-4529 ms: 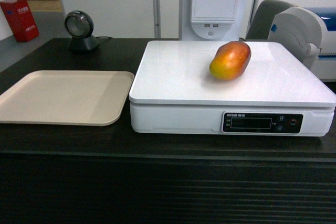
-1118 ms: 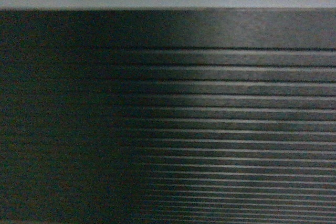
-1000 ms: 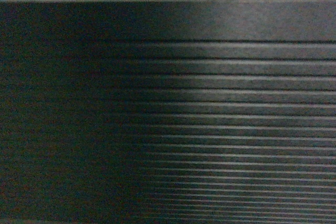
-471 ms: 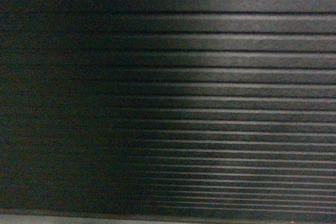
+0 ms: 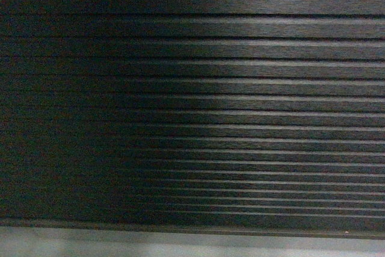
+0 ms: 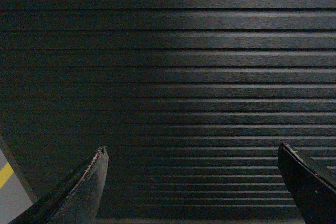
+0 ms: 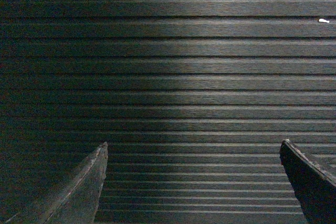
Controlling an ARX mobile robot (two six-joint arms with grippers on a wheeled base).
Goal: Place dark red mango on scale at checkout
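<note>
**Both grippers open before the slatted front of the desk**

The head view shows only the dark ribbed front of the checkout desk (image 5: 192, 88), with horizontal slats that run across the whole picture. Along the bottom edge there is a strip of grey floor (image 5: 192, 244). The right half of the slats is a little brighter than the left half.

The left gripper (image 6: 191, 182) faces the same slatted front. Its two dark fingers stand wide apart and nothing is between them. At the lower left corner of this view a piece of grey floor with a yellow stripe (image 6: 5, 174) is visible.

The right gripper (image 7: 191, 182) also has its fingers spread wide, with nothing held.

The dark red mango and the scale are not visible in any of the views.
</note>
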